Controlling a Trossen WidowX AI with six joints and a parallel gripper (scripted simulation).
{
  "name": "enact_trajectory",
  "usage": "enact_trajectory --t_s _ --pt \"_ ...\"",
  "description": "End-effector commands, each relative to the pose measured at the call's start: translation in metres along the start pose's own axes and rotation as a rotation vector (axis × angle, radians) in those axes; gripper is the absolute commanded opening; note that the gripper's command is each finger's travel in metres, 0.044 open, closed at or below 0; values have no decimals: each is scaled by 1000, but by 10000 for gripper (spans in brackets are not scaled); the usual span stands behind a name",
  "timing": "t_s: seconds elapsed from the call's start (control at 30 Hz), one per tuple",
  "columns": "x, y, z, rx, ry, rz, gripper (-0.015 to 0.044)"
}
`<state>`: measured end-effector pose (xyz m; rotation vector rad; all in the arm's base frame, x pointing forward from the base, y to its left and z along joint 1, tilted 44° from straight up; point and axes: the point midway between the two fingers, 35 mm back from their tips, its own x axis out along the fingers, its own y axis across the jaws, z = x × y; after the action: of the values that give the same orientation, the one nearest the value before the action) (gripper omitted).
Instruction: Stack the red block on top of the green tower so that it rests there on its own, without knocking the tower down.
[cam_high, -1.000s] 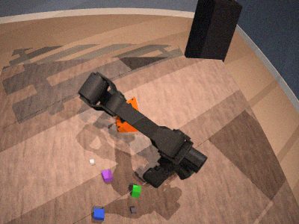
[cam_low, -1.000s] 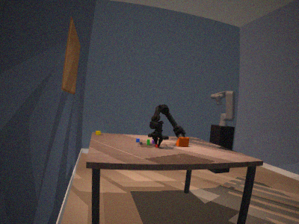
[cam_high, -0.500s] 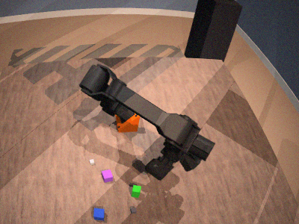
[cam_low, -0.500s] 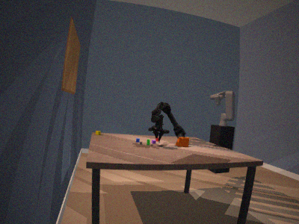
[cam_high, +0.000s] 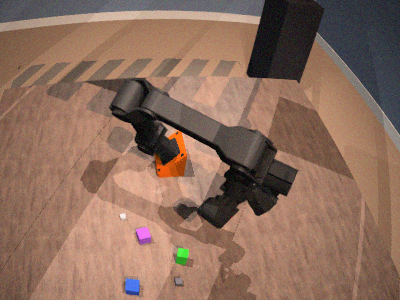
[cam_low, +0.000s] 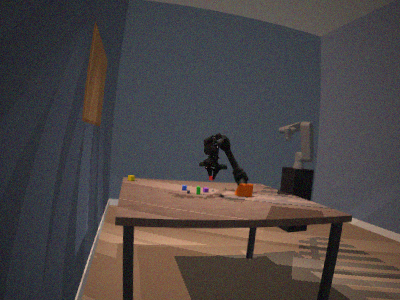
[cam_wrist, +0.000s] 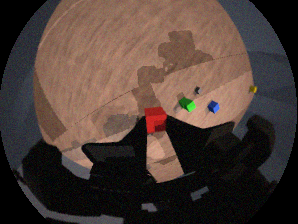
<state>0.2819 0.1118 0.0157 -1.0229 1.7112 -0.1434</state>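
The red block is between the fingertips of my gripper, which is shut on it. Block and gripper are raised above the table. In the top view the arm hides the red block. The green tower stands upright on the table. In the wrist view it is to the right of the red block and farther off, with a gap between them.
On the table are a purple block, a blue block, a small dark cube, a small white cube, the orange base of my arm and a yellow block.
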Motion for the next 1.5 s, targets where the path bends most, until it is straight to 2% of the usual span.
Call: enact_trajectory --t_s 0.0,0.13,0.63,0.83,1.47 --pt "-2 0 0 2 2 2 0" --pt "-4 -5 0 4 3 5 0" --pt "-4 -118 -21 5 7 -1 0" --pt "-1 -119 -22 5 7 -1 0" --pt "58 -122 -23 6 7 -4 0"
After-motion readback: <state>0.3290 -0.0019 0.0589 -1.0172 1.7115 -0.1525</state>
